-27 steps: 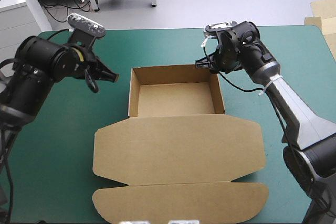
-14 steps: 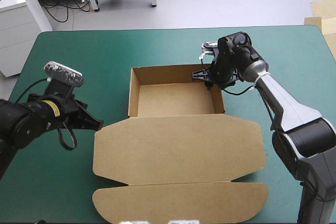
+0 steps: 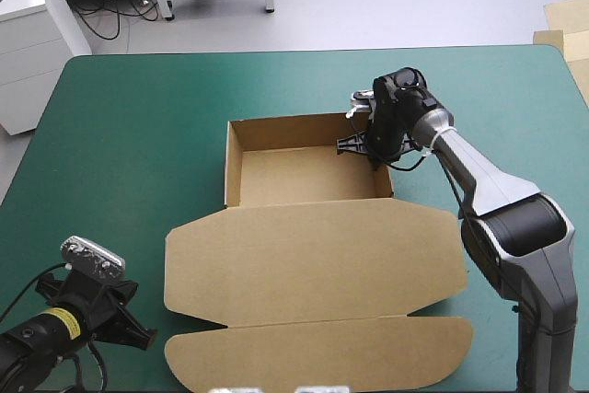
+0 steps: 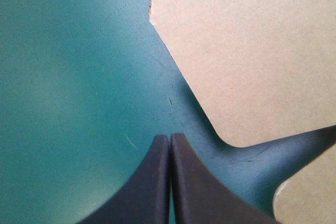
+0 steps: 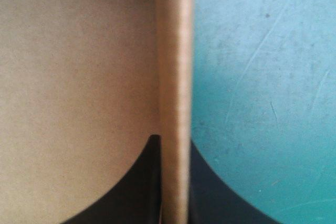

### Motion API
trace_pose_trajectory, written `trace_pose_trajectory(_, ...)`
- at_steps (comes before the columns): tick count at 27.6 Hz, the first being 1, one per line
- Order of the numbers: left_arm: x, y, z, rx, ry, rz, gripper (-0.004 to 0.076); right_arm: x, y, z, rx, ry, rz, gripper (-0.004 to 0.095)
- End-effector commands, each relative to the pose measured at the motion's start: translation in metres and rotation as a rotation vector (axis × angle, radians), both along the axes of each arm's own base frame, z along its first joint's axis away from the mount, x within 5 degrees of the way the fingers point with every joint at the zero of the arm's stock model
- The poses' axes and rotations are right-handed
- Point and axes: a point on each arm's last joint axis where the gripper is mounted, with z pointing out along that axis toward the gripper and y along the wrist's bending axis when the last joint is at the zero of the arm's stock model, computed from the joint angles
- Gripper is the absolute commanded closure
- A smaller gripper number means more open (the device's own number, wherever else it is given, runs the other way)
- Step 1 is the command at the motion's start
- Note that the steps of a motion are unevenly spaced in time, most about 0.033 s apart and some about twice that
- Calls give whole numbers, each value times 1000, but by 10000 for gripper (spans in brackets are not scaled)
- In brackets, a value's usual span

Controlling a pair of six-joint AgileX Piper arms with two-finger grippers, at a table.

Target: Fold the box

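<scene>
The left gripper (image 3: pixel 140 336) has swung away from the tray's left wall, where it hovered earlier, and now sits low over the near-left corner of the teal-green cover (image 3: pixel 129 135). Its black fingers (image 4: pixel 157 182) meet in one closed point and hold nothing. The right gripper (image 3: pixel 368 148) has dropped from above the far-right corner onto the box (image 3: pixel 313 264). The box itself has not shifted.

The box lies mid-table as an open tray with walls raised at the far side. Its lid (image 3: pixel 313 255) is flat toward the near edge, and the tuck flap (image 3: pixel 317 356) reaches almost to that edge.

In the right wrist view the fingers straddle the tray's right wall (image 5: pixel 173 51), one inside on the floor side and one outside over the cover. They are all but closed, with the board between them.

In the left wrist view the fingertips rest over bare cover just beside the lid's rounded left corner (image 4: pixel 247 56), near the notch where the flap (image 4: pixel 310 195) begins.

A wide stretch of bare cover lies left of the box, a band lies beyond the far wall, and a narrower strip lies to the right.
</scene>
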Motion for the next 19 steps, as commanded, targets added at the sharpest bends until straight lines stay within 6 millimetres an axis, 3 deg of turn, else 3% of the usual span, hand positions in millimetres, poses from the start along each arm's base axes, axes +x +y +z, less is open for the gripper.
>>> trace_pose_trajectory(1, 0, -1, 3, -35, -54, -7, 734, -5, -13, 34, 25, -63, -20, 928)
trace_pose_trajectory(5, 1, -2, -6, -40, -47, -10, 734, 0, -49, 52, 6, -114, -79, 928)
trace_pose_trajectory(10, 2, -3, -16, -37, -37, -12, 734, 3, -110, 73, -21, -171, -180, 928)
trace_pose_trajectory(14, 4, -5, -14, -57, -72, -15, 734, 0, -178, 87, -85, -211, -296, 928)
trace_pose_trajectory(19, 5, -4, -14, -52, -81, -15, 734, -13, -264, 92, -124, -212, -486, 928)
